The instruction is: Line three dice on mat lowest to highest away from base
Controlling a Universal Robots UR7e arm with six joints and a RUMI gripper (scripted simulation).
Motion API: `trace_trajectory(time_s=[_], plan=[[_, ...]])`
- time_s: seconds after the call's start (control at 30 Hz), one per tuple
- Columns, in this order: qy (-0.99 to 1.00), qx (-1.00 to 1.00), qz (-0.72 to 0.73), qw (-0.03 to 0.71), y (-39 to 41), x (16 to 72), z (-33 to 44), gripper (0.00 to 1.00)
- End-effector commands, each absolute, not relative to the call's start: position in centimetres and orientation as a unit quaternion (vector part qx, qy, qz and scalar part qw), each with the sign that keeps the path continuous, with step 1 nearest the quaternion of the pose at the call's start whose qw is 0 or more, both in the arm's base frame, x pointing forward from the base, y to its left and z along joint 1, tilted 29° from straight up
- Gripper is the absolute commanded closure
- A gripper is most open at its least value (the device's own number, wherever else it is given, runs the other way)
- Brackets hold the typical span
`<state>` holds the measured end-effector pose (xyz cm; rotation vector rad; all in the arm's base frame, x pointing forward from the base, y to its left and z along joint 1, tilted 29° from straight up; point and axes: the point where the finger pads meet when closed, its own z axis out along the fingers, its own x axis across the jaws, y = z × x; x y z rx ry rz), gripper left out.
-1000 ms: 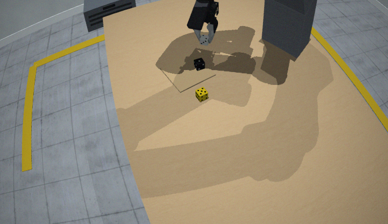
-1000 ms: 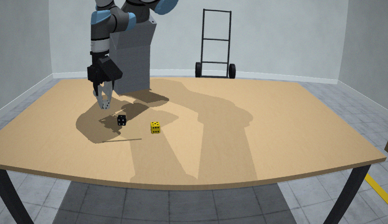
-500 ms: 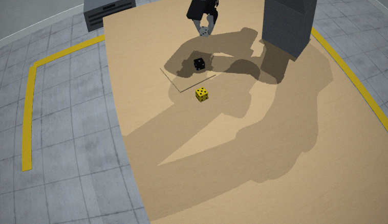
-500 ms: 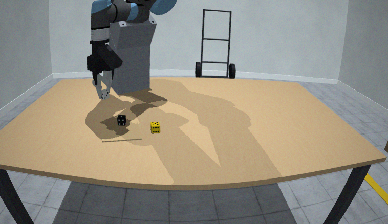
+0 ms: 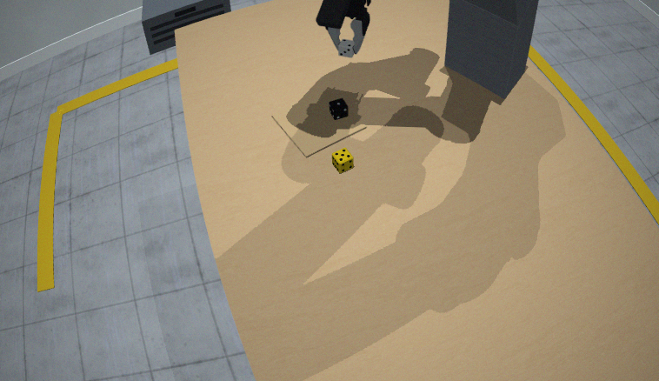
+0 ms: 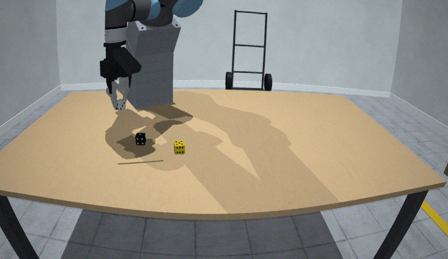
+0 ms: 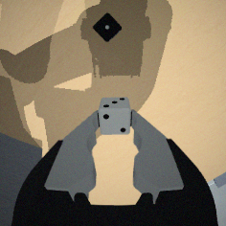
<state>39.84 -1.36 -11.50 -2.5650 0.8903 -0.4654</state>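
My gripper (image 5: 347, 48) (image 6: 120, 104) (image 7: 115, 111) is shut on the white die (image 5: 345, 48) (image 6: 120, 105) (image 7: 114, 116) and holds it above the table, on the base side of the black die. Its face towards the palm shows 2. The black die (image 5: 338, 109) (image 6: 140, 139) (image 7: 107, 27) sits flat with 1 on top, inside the corner of the mat outline. The yellow die (image 5: 342, 161) (image 6: 179, 147) sits flat with 5 on top, outside the mat. The mat (image 5: 335, 143) (image 6: 140, 162) is table-coloured; only its thin edge lines show, and its far edges cannot be made out.
The grey robot pedestal (image 5: 485, 41) (image 6: 152, 77) stands at the table's back, beside the gripper. The wooden table (image 5: 582, 284) (image 6: 297, 177) carries the arm's broad shadows. A grey cabinet (image 5: 187, 10) and a hand truck (image 6: 249, 45) stand off the table.
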Motion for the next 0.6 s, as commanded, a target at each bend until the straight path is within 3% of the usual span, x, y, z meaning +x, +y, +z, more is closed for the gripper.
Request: trace_trajectory(time_s=[0.0,0.57], plan=[[0.317,-0.914,-0.166,0.192,-1.39,39.83,-11.43,0.9],[0.327,-0.911,-0.164,0.194,-1.29,40.03,-11.34,0.9]])
